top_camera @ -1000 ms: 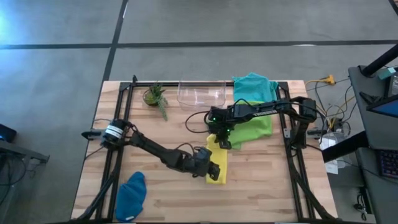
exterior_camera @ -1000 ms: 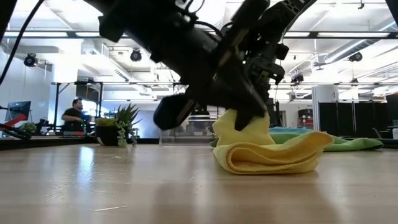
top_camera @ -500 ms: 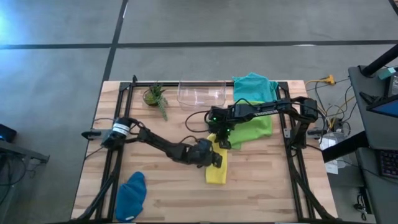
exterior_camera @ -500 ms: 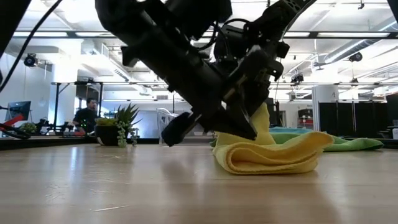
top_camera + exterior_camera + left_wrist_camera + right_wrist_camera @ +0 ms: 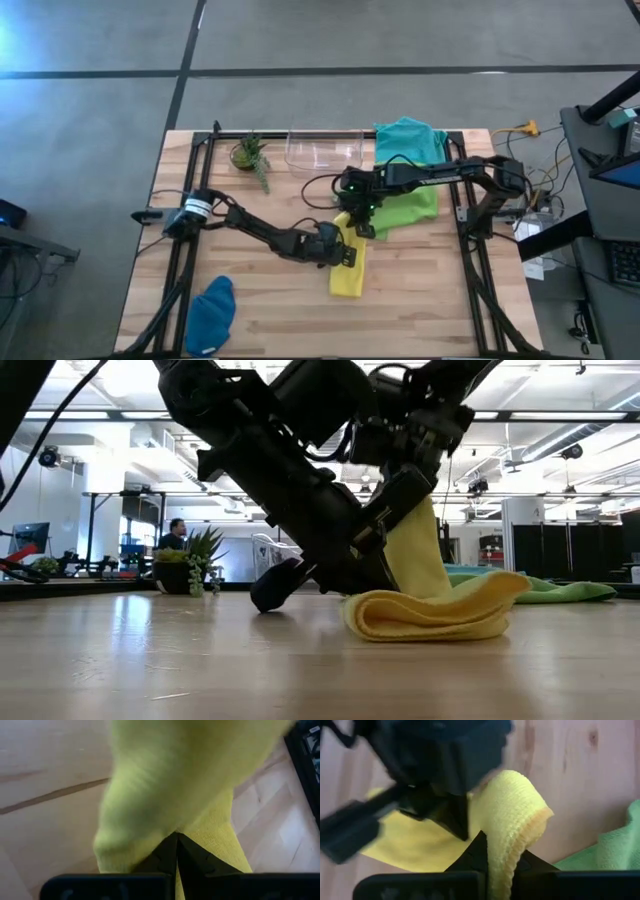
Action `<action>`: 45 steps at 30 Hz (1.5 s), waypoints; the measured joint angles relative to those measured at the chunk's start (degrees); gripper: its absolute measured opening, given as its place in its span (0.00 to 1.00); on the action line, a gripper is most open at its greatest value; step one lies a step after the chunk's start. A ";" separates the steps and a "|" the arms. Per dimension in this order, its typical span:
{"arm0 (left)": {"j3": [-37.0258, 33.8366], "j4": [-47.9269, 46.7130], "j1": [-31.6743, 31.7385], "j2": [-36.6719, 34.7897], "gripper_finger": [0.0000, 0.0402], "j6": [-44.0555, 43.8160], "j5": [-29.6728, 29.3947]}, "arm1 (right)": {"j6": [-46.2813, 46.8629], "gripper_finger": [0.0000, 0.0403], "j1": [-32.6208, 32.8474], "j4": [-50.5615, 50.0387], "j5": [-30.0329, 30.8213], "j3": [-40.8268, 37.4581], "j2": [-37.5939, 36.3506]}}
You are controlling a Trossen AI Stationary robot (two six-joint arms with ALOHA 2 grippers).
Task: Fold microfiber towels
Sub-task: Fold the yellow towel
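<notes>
Overhead picture first: 2 arms meet over the yellow towel, which lies as a narrow folded strip near the middle of the bench. The left claw sits at the strip's near-left edge, the right claw at its far end, probably so each pins 1 part of the cloth for a fold. The lime green towel lies just beyond, the teal towel behind it beside the clear bin, and the dark blue towel sits bunched at the near-left corner. A potted plant stands at the back.

Bench-level picture: the yellow towel is a low roll with 1 flap lifted steeply among the arms.

Left wrist picture: the left claw is pinched together on the yellow cloth, which drapes over it.

Right wrist picture: the right claw is clamped on a doubled yellow edge, held up, I judge, to carry it over.
</notes>
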 joint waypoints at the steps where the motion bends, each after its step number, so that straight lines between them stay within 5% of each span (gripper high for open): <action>1: -0.02 0.02 0.02 0.00 0.00 0.02 -0.16 | 0.56 0.03 0.03 -0.08 -0.03 -0.01 -0.65; 23: -0.29 -3.15 -0.76 -6.36 0.00 6.95 -7.60 | 2.23 0.03 2.51 0.95 2.04 -0.10 -2.84; 33: -2.50 -25.04 -6.69 -21.24 0.00 8.15 -16.77 | 3.99 0.03 4.83 3.58 5.23 -0.64 -2.78; 45: -21.73 -26.66 -14.93 -43.46 0.00 0.36 -23.89 | 8.06 0.03 17.45 14.24 23.04 -3.73 -2.73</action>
